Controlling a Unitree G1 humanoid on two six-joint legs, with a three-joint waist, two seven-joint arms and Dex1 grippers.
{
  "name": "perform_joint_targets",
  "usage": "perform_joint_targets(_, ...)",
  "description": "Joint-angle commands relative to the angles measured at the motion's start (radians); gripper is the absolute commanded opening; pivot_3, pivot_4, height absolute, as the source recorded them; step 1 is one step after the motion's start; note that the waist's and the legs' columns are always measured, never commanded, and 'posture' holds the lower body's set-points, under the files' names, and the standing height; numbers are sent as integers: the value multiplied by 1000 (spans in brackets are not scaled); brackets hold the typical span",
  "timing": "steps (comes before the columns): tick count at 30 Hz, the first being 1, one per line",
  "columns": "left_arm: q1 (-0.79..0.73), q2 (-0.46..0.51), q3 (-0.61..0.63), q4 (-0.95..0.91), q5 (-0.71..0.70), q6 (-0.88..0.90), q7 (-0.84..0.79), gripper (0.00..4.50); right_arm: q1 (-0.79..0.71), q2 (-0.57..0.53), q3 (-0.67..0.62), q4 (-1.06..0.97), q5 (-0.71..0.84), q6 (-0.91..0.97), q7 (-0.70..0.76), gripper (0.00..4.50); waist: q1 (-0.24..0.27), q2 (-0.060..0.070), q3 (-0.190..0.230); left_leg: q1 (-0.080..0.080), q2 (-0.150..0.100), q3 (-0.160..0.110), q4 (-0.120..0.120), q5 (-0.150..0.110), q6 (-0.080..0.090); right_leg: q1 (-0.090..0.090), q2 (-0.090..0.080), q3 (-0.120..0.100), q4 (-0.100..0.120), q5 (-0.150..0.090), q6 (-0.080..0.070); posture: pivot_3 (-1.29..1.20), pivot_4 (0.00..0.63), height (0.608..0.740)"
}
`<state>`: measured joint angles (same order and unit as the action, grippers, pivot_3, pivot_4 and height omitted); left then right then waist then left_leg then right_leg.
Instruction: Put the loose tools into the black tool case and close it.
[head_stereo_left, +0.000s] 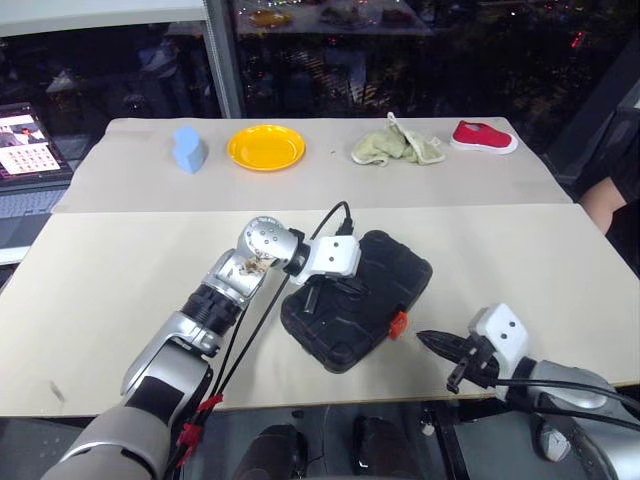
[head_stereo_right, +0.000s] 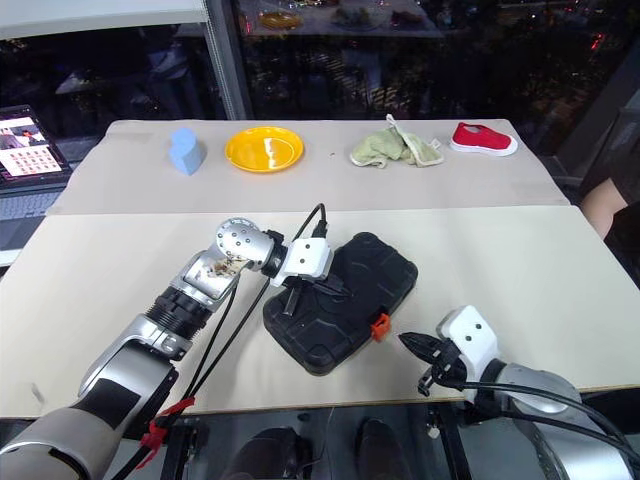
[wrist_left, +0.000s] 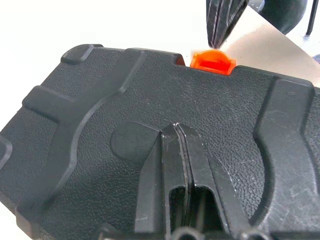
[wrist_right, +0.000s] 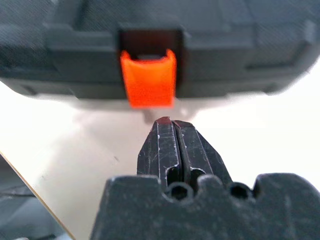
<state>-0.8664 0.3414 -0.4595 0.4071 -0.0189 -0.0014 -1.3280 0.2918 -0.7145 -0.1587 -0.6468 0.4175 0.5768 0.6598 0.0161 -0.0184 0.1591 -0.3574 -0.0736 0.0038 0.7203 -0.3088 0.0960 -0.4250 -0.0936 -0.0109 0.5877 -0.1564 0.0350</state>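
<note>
Left eye view: black tool case (head_stereo_left: 358, 298) lidded on desk (head_stereo_left: 520, 250), pinned under pinched left tool (head_stereo_left: 312, 295); pinched, empty right tool (head_stereo_left: 428, 340) faces orange latch (head_stereo_left: 398, 323), presumably to fasten it.

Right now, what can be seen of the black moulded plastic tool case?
The black moulded plastic tool case is a rounded rectangle with a pebbled, ribbed outer shell. Its lid is down, and it lies flat and askew on the beige table, near the front edge. A small orange latch sits in a notch on its side and sticks out below the seam; whether it is snapped shut I cannot tell. The left gripper, fingers shut, rests on the lid. The right gripper, shut too, points at the latch without touching it.
</note>
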Motion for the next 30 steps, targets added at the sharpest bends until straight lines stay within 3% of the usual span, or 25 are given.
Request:
perform_joint_targets(1, 8, -2, -32, 52, 56, 23, 10, 7, -49, 4, -1, -26, 14, 10, -9, 0, -1, 0, 0, 0, 0, 0, 0, 0, 0, 0, 0, 0, 0, 0, 0, 0, 150, 740)
perform_joint_targets(10, 0, -6, -31, 72, 62, 11, 11, 7, -170, 21, 105, -26, 4, 58, -31, 0, -2, 0, 0, -1, 0, -2, -5, 0, 0, -1, 0, -2, -6, 0, 0, 0, 150, 740)
perform_joint_targets(23, 11, 0, -32, 73, 71, -7, 15, 7, -85, 13, 104, -35, -21, 33, -16, 0, -4, 0, 0, -2, 2, -3, -8, 1, -2, -2, 1, -2, -8, 0, 0, 0, 150, 740)
perform_joint_targets(30, 9, -9, -37, 77, 73, -12, 15, 7, -164, 62, 170, 10, -54, 31, -51, 0, -3, -1, 0, -5, 2, -2, -8, 1, -2, -5, 1, -2, -9, 1, -1, 0, 150, 740)
